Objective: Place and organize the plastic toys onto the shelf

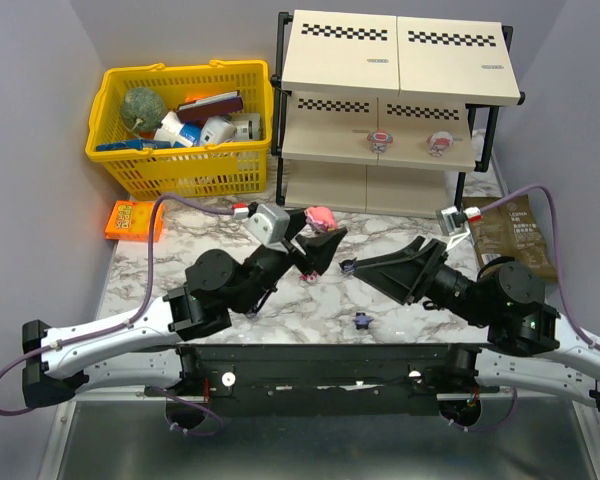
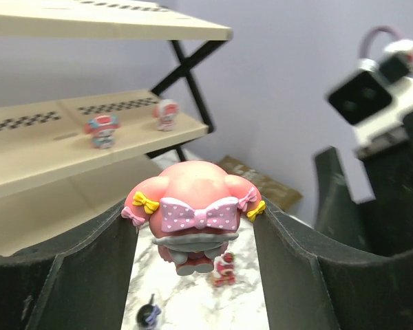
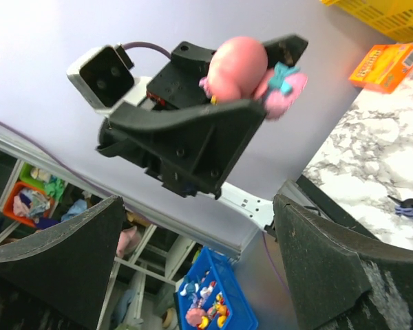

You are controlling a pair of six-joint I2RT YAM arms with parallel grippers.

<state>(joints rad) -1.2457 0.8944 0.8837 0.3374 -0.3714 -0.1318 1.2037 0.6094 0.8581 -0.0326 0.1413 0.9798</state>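
My left gripper is raised above the marble table, shut on a round pink toy with a dotted bow; a finger presses it on each side. My right gripper faces it from the right, open and holding nothing. Through it I see the left gripper with the pink toy. The shelf stands at the back, with two pink-and-white figurines on its middle board. A small red-pink toy and a dark purple toy stand on the table below; another dark toy is nearer the arms.
A yellow basket of larger items stands at the back left, with an orange box in front of it. A brown packet lies right of the shelf. Purple-grey walls close in both sides.
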